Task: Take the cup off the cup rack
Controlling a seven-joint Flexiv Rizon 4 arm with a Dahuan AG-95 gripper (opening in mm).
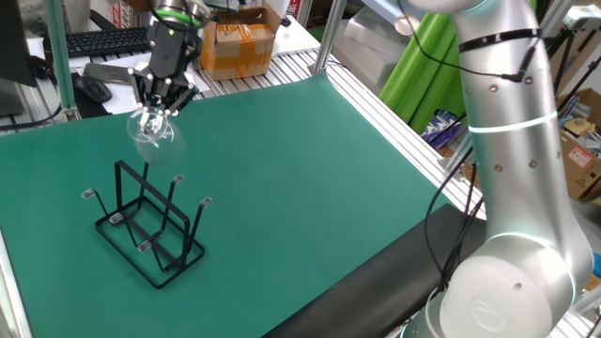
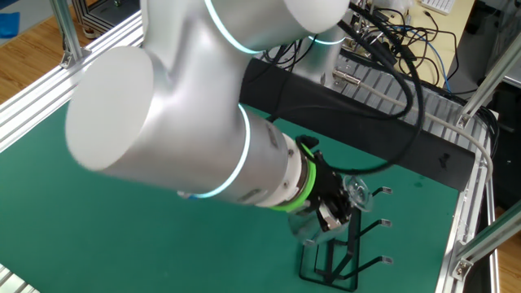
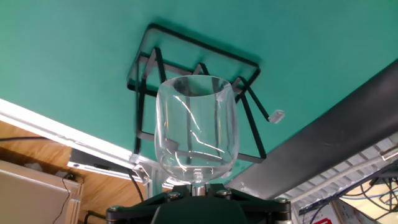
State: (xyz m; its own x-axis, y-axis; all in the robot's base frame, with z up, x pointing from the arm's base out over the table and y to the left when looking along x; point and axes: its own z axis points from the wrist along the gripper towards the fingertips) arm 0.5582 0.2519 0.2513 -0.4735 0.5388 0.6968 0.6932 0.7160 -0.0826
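The cup (image 1: pixel 151 129) is a clear stemmed glass, held in the air by my gripper (image 1: pixel 161 98), which is shut on its stem. The glass hangs bowl-down, above and behind the cup rack (image 1: pixel 150 225), apart from its prongs. In the hand view the bowl (image 3: pixel 196 127) fills the middle, with the stem clamped between my gripper (image 3: pixel 198 186) fingers and the black wire rack (image 3: pixel 186 62) on the green mat beyond it. In the other fixed view the glass (image 2: pixel 356 192) shows beside the wrist, above the rack (image 2: pixel 342 252).
A green mat (image 1: pixel 300 178) covers the table. A cardboard box (image 1: pixel 237 45), keyboard (image 1: pixel 103 41) and aluminium frame posts stand behind the far edge. The arm's big body (image 1: pixel 507 188) is at the right. Cables hang at the table's side (image 2: pixel 407 49).
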